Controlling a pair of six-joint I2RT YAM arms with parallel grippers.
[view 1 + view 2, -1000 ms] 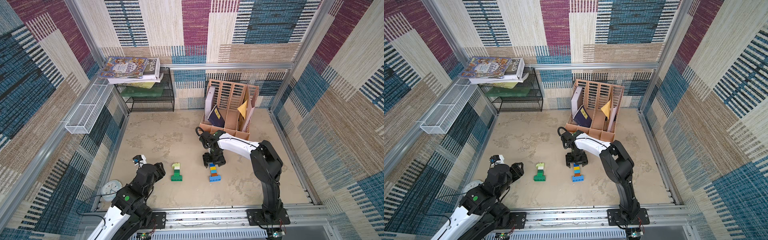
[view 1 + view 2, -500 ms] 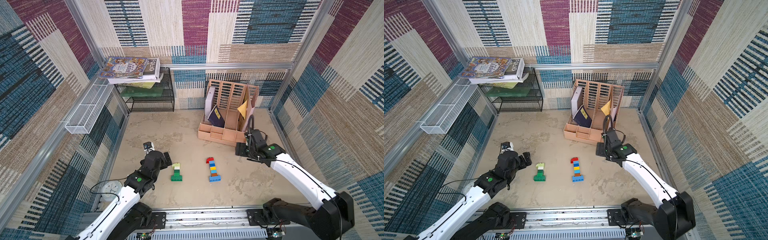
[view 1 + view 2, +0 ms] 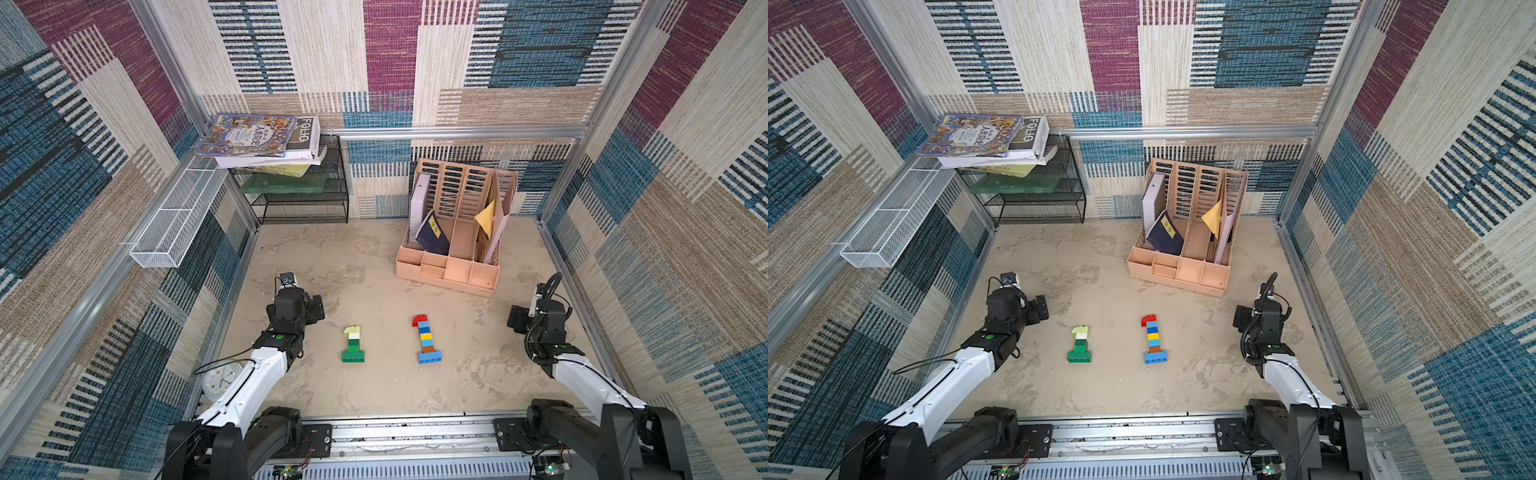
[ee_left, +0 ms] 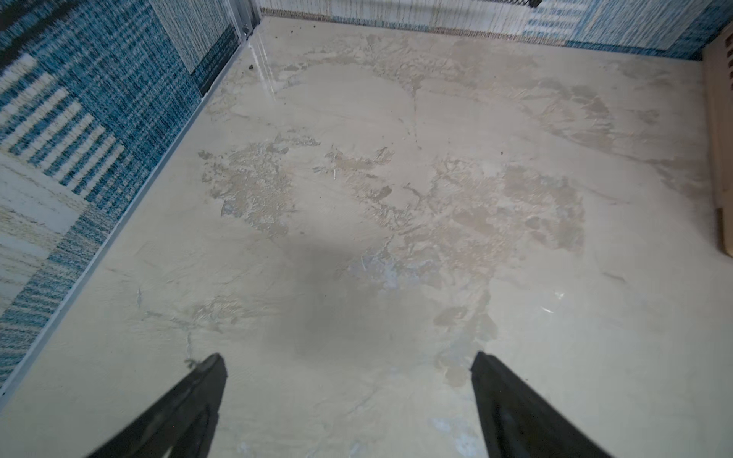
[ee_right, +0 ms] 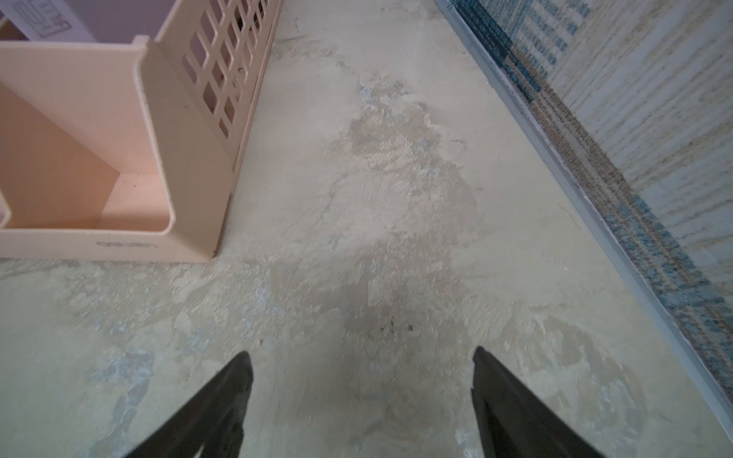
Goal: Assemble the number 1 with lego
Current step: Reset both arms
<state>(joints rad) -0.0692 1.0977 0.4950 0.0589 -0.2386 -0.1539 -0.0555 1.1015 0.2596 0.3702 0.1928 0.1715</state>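
Robot lab test cell — carpet-tiled walls [image 3: 104,199], aluminium frame [image 3: 457,132]

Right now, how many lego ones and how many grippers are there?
Lego ones: 2, green one and rainbow one
Grippers: 2, left gripper and right gripper, both open
Total: 4

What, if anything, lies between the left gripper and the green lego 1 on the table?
Nothing visible. In a top view the left gripper is beside the green lego 1, with only bare table between them. The left wrist view shows its jaws open and empty.
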